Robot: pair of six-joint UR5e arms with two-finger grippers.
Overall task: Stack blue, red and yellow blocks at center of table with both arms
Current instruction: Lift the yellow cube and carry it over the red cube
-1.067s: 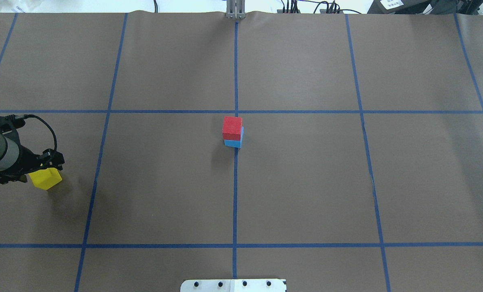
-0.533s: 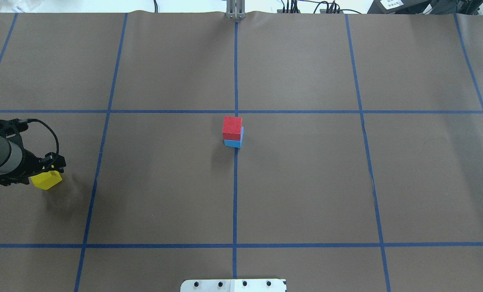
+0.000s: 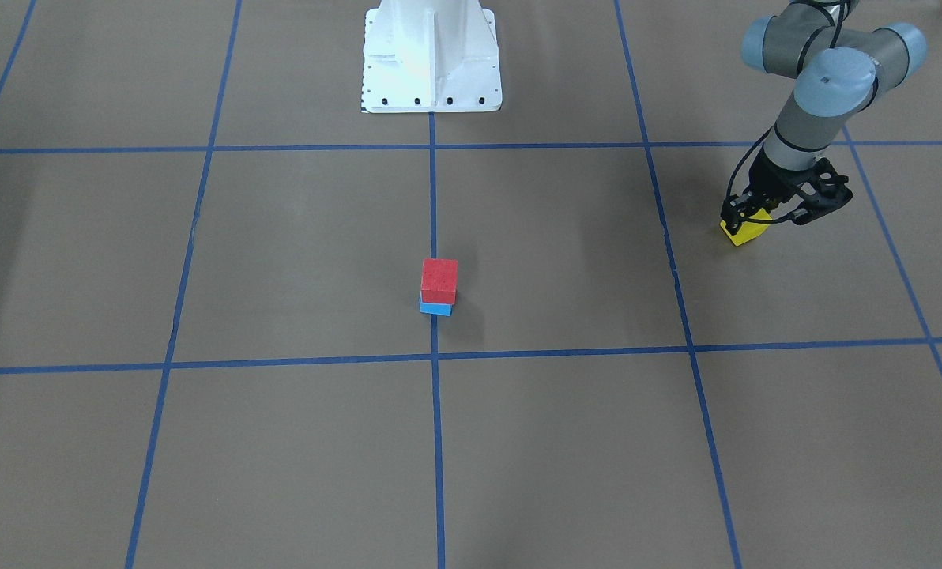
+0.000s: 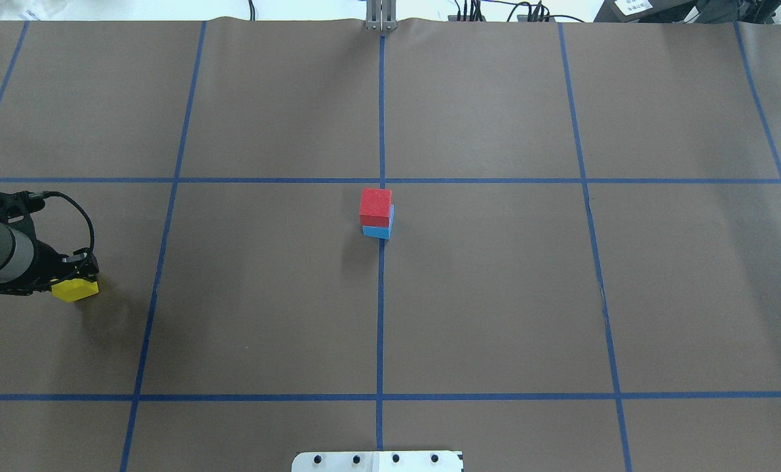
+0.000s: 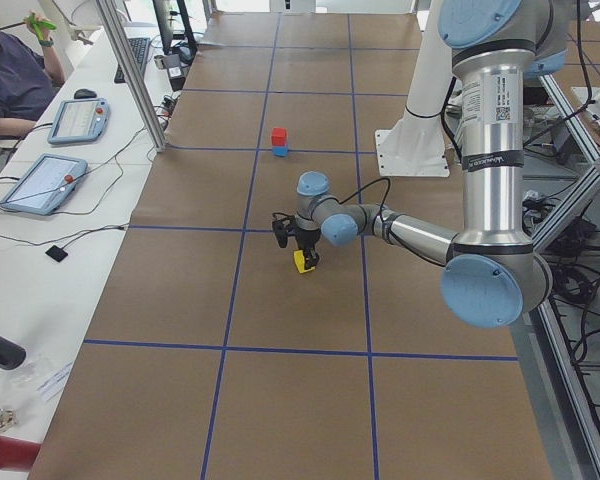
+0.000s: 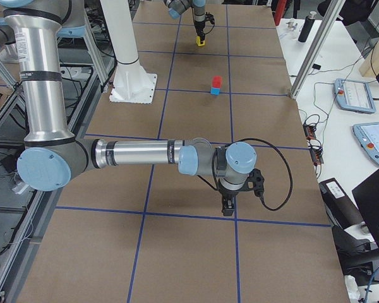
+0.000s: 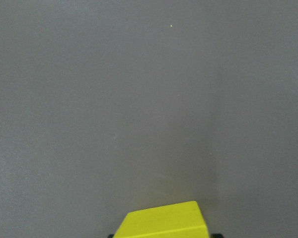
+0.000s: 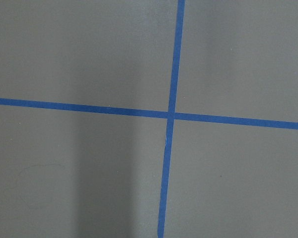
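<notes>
A red block (image 4: 375,206) sits on a blue block (image 4: 379,231) at the table's center, slightly offset from it. My left gripper (image 4: 71,278) is at the far left of the table and is shut on the yellow block (image 4: 76,290), holding it low, at or just above the brown paper. The left wrist view shows the yellow block (image 7: 161,223) at its bottom edge between the fingers. My right gripper (image 6: 228,207) shows only in the exterior right view, high over the paper far from the stack. I cannot tell if it is open or shut.
The white robot base (image 3: 431,59) stands at the table's near-robot edge. Blue tape lines (image 4: 380,295) divide the brown paper into squares. Tablets and cables lie on a side bench (image 5: 55,180) beyond the table.
My left gripper and the yellow block look smaller and lower than a second ago, and have shifted slightly. The red and blue stack has not moved.
</notes>
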